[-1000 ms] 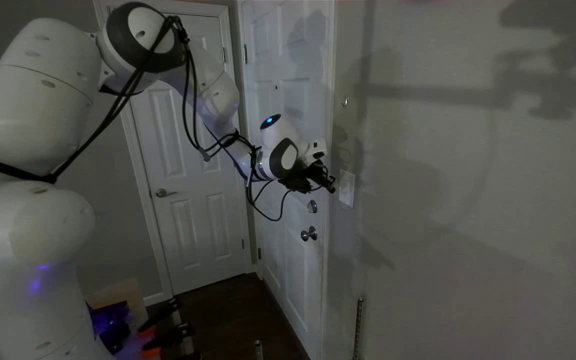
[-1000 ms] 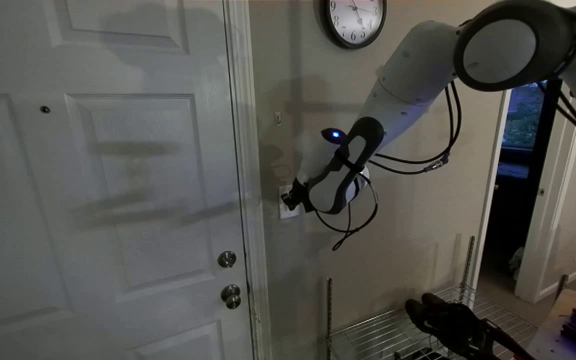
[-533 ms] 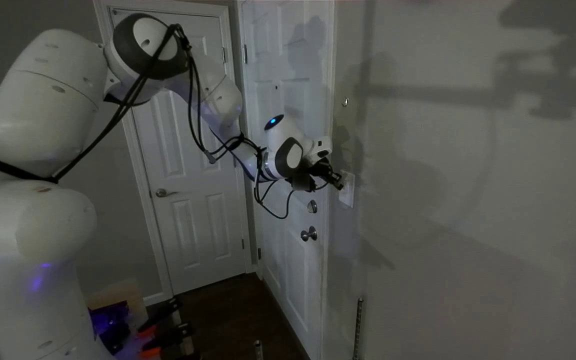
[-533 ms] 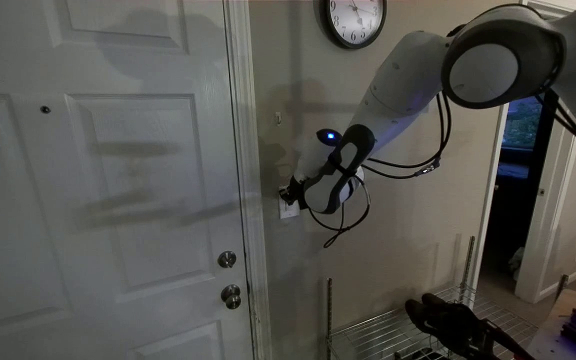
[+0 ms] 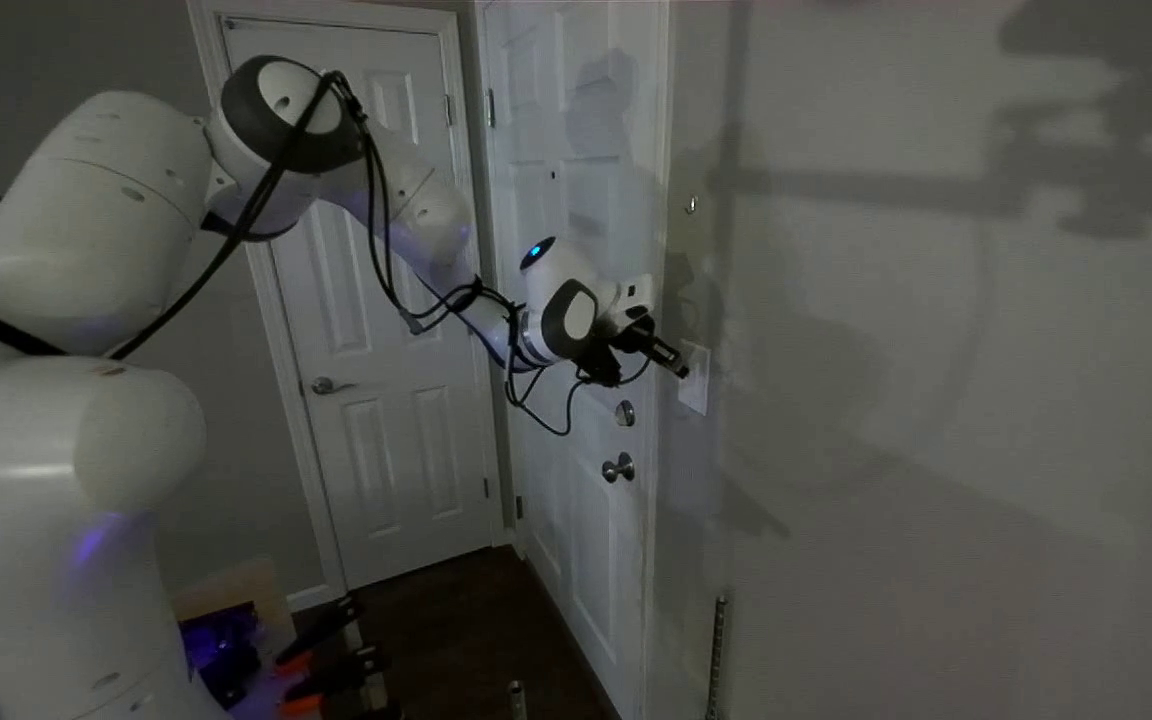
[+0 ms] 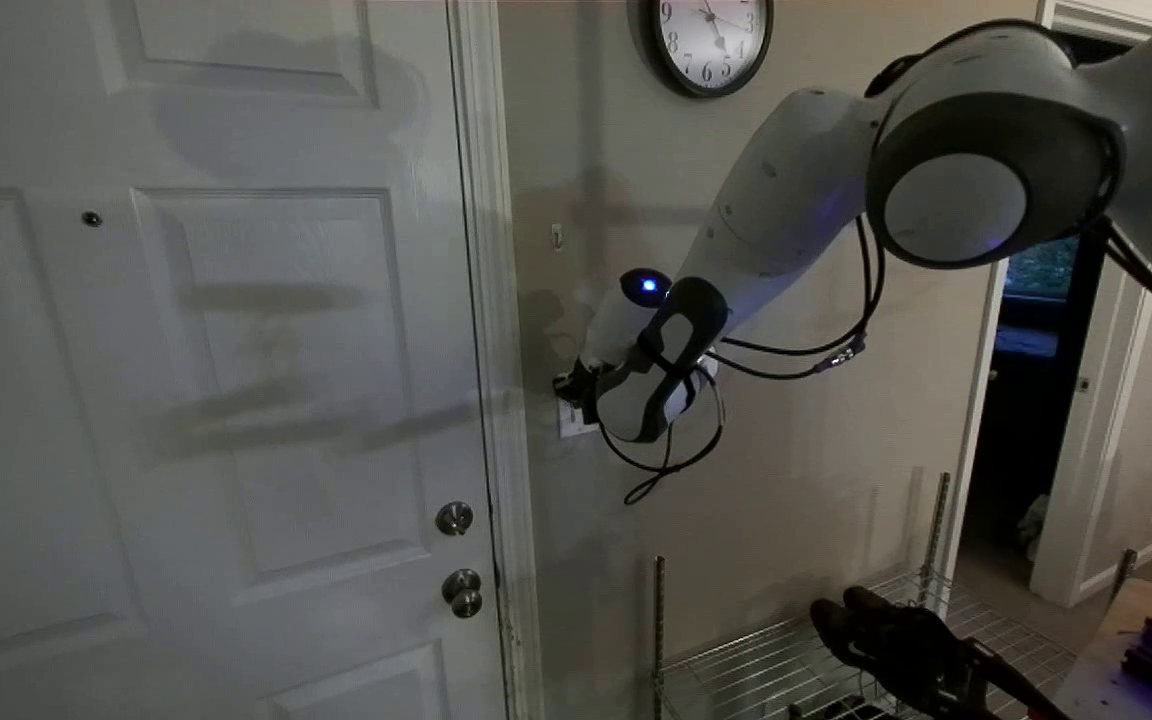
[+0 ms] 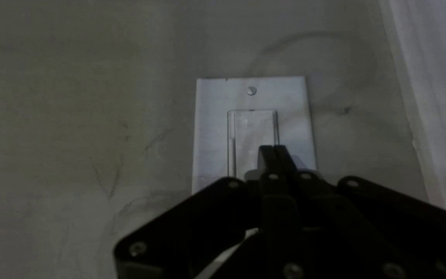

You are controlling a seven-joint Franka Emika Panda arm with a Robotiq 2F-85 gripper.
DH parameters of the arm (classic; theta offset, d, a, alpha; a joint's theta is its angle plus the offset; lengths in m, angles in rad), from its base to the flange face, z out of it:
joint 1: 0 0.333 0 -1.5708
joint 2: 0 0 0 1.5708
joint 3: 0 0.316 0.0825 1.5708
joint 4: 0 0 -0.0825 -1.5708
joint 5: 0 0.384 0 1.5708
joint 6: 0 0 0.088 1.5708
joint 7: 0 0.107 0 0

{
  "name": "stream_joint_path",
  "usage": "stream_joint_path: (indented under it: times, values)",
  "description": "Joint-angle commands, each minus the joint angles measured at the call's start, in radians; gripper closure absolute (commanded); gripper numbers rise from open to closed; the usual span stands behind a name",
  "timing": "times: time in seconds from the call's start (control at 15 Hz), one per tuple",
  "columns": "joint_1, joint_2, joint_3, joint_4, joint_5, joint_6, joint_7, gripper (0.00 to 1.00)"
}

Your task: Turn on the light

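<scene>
"Robot arm (image 5: 86, 240) has sunk at the elbow since half a second ago; both exterior views show it."

"And its gripper (image 7: 273, 149)?"

"Drawn in to its narrowest, fingertips (image 7: 266, 155) side by side."

"Where's the light switch (image 7: 254, 128)?"

"On the wall (image 7: 72, 116), set in a white upright plate (image 7: 211, 128) near the door frame (image 7: 428, 116). In the wrist view the fingertips stand in front of the switch, over the side nearer that frame."

"Touching it?"

"Can't tell; the gripper hides part of it. In an exterior view, the plate's lower end shows beneath the gripper."

"What else is about?"

"In an exterior view, a clock (image 6: 711, 45) higher on the same wall, a wire shelf (image 6: 766, 670) lower down, and a door (image 6: 266, 330) with a metal knob (image 6: 462, 593)."
</scene>
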Motion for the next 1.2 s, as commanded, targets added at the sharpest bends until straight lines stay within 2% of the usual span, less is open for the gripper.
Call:
stream_joint_path:
  times: [0.0,0.07,0.13,0.2,0.27,0.4,0.47,0.87,1.07,1.13]
  values:
    - [0.038,0.073,-0.067,0.042,0.043,0.013,0.054,0.98]
    - [0.048,0.069,-0.075,0.033,0.048,0.004,0.058,0.98]
    - [0.065,0.056,-0.08,0.008,0.099,0.019,0.017,0.98]
    - [0.082,0.043,-0.095,-0.017,0.073,0.022,0.057,0.98]
    - [0.095,0.03,-0.096,-0.041,0.121,0.03,0.012,0.98]
    - [0.1,0.012,-0.1,-0.06,0.109,0.026,0.037,0.98]
    - [0.103,0.008,-0.101,-0.061,0.144,0.019,-0.002,0.98]
    - [0.084,-0.075,-0.035,-0.099,0.124,0.02,-0.052,0.98]
    - [0.119,-0.143,-0.015,-0.178,0.121,0.09,-0.102,0.98]
    - [0.123,-0.157,-0.018,-0.19,0.085,0.089,-0.077,0.98]
